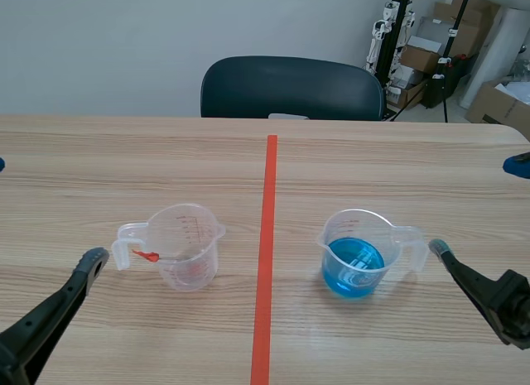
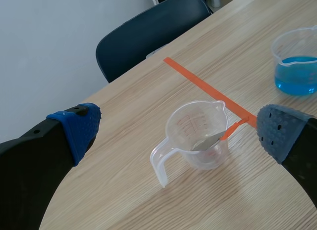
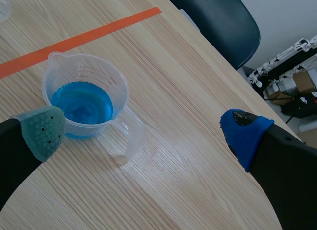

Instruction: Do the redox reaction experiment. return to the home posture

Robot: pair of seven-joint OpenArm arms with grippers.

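A clear measuring cup (image 1: 186, 244) stands left of the tape line. A small spoon with an orange handle (image 2: 225, 133) leans inside the clear measuring cup (image 2: 198, 136). Right of the line, a second clear cup (image 1: 356, 252) holds blue liquid. My left gripper (image 1: 45, 215) is open, raised at the near left; the spoon cup sits just ahead, between its spread fingers (image 2: 79, 126). My right gripper (image 1: 479, 204) is open at the near right. The blue cup (image 3: 84, 99) stands close beside its grey-green padded finger (image 3: 42, 128), handle toward the gripper (image 3: 143, 131). Neither holds anything.
An orange-red tape line (image 1: 267, 252) runs down the wooden table's middle. A dark chair (image 1: 290, 87) stands behind the far edge. Cardboard boxes and stands (image 1: 431, 45) crowd the back right corner of the room.
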